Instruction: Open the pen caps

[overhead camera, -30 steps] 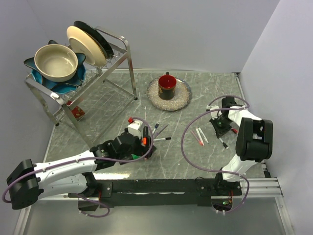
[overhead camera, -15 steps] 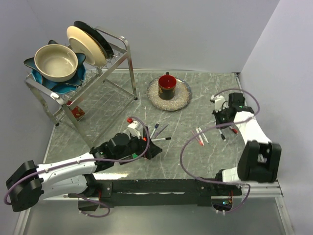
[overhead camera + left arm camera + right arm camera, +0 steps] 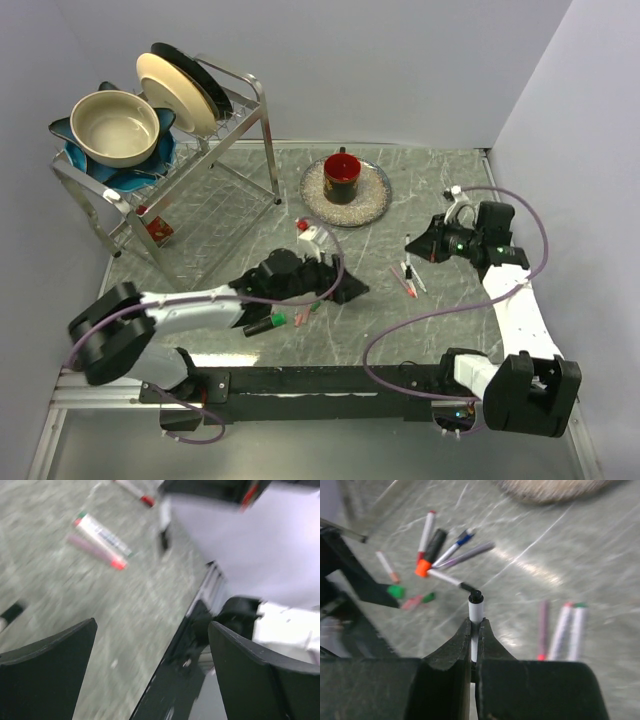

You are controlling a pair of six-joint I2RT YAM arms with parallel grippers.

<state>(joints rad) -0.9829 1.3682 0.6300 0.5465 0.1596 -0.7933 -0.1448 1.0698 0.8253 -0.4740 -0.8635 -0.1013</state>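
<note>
My right gripper is shut on a slim white pen whose black end sticks out past the fingertips; the pen is held off the table. In the top view the right gripper hovers above three slim pens with red and green ends. My left gripper stands wide open well above the table, nothing between its jaws. A fan of pens lies beyond, with an orange cap on a black marker. A black marker with a green cap lies nearby.
A metal dish rack with bowls and plates stands at the back left. A red mug sits on a round mat at the back centre. The black base rail runs along the near edge.
The left arm swung right and forward, its open gripper now right of the pen fan. The right gripper rose from the table with the white pen and turned toward the centre.
</note>
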